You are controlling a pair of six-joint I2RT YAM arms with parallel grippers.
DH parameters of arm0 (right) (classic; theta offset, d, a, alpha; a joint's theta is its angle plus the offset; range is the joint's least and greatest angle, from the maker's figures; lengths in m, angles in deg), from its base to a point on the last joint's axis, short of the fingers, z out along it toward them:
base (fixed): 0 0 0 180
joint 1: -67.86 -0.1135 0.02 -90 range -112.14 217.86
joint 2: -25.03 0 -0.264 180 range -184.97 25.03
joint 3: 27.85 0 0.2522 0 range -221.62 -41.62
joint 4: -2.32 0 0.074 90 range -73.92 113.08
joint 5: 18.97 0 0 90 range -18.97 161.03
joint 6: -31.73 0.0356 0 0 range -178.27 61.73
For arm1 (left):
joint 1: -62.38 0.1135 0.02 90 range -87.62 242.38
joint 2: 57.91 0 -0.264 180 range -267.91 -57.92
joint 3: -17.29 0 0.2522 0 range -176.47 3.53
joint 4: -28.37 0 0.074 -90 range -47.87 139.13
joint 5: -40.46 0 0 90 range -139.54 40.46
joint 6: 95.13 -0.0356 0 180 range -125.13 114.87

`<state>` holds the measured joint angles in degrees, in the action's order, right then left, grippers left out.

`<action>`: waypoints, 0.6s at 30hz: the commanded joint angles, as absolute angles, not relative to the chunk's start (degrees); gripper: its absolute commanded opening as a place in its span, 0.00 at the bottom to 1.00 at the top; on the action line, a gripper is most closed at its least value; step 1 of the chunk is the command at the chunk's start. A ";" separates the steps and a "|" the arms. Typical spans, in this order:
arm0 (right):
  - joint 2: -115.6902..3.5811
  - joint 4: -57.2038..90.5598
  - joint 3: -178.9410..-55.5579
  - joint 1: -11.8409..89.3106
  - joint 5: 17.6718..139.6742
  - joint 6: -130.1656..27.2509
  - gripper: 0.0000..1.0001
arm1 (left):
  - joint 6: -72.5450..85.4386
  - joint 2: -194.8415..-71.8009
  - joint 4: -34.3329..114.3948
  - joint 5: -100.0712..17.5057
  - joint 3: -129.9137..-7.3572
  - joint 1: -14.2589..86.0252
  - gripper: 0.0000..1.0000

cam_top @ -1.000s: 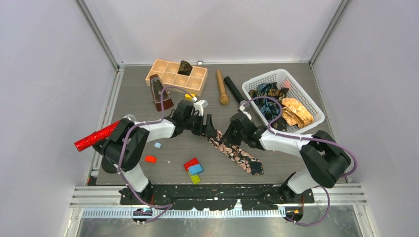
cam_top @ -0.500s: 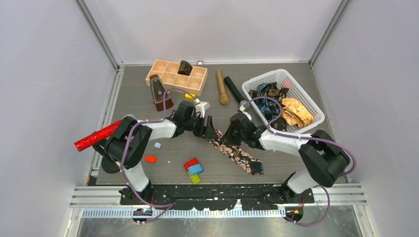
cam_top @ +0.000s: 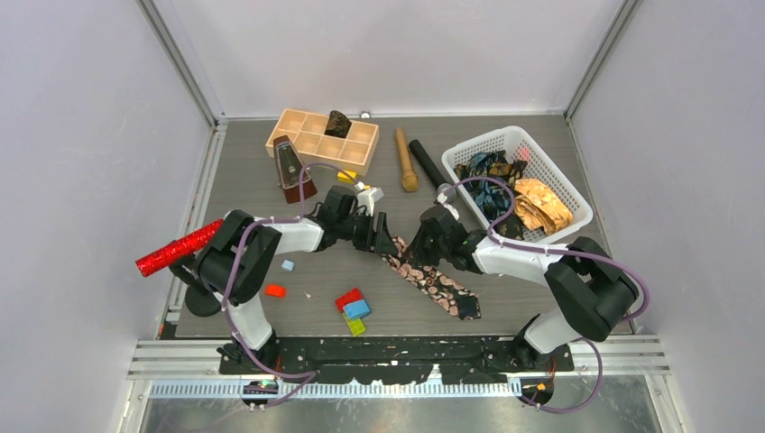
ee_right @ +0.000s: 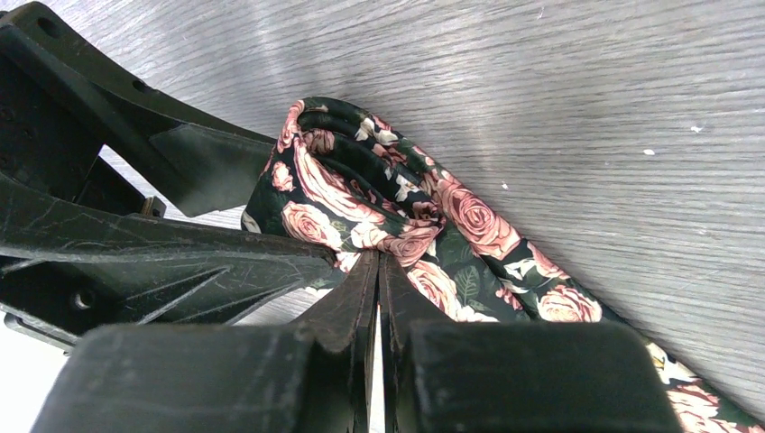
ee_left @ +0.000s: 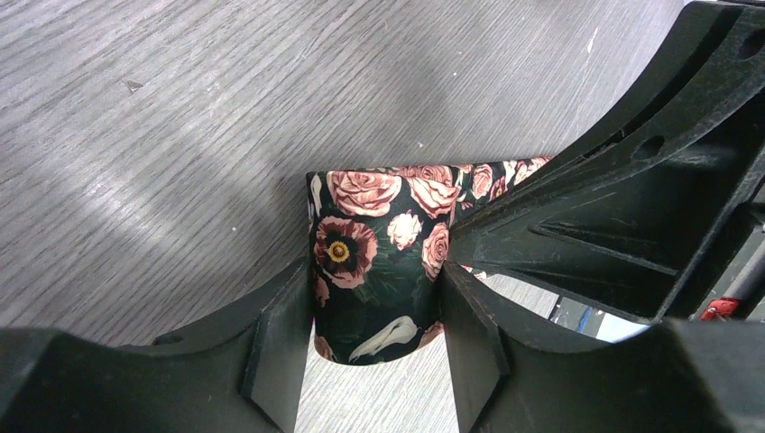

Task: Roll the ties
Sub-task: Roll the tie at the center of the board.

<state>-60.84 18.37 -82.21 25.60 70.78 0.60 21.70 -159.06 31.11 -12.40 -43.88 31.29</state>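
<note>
Left tool (ee_left: pixel 374 311) closes on black rose-print tie (ee_left: pixel 370 225), end rolled

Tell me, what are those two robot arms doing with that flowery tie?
They are rolling it up. The left claw is closing around the rolled-up end of the black fabric necktie with pink roses, and the right claw is pinched shut on the roll's edge. The rest of the tie lies flat on the grey wooden table, so the roll is only started. More crumpled ties wait in the white plastic basket.
</note>
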 commanded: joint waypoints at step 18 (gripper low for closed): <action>-55.64 19.86 -81.01 25.16 70.14 -0.66 0.14 | 22.84 -157.76 26.99 -13.57 -42.67 30.89 0.40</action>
